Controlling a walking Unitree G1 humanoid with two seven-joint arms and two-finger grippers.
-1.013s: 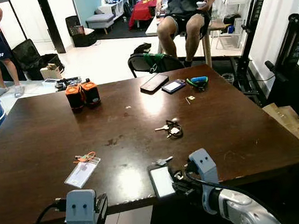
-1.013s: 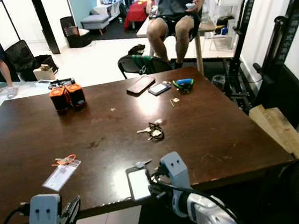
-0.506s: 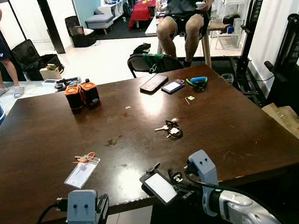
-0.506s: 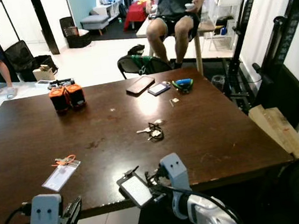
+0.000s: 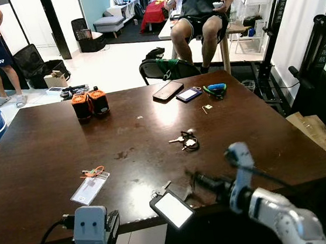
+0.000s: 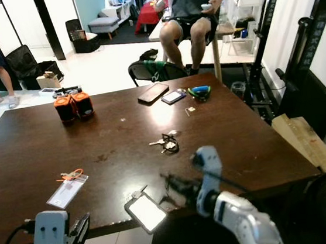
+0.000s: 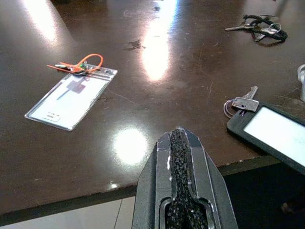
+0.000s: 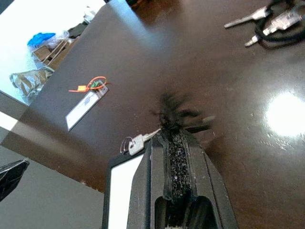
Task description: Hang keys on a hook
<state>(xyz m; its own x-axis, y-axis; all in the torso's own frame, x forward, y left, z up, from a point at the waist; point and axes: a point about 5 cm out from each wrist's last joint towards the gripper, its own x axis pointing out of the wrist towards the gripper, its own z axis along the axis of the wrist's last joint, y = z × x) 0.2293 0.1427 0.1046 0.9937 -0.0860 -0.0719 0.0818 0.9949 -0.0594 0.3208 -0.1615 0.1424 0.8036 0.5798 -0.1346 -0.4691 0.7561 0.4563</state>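
Head views: the right tool (image 5: 196, 180) reaches over the near edge of the dark bench (image 5: 42, 147), blurred with motion. Just at its 7 o'clock a black card holder (image 5: 172, 209) with a white face hangs half off the bench edge, a single key (image 5: 159, 191) on a ring at its far corner. A second bunch of keys (image 5: 184, 140) with a black loop lies near the bench centre, well apart at 12 o'clock from the tool. A clear badge sleeve (image 5: 90, 187) with an orange cord lies toward 9 o'clock. The left tool (image 5: 112, 234) waits below the bench edge. No hook can be made out.

Left wrist view: the left tool's fingers (image 7: 180, 157) are pressed together on nothing, aimed over the bench edge, with the card holder and its key at 3 o'clock of them.

Right wrist view: the right tool's fingers (image 8: 177, 157) look pressed together, the tip smeared; the key ring sits just beside the tip, and whether anything is pinched I cannot tell.

Risk, as I judge it: the holder overhangs so far that a nudge could tip it and the key to the floor.
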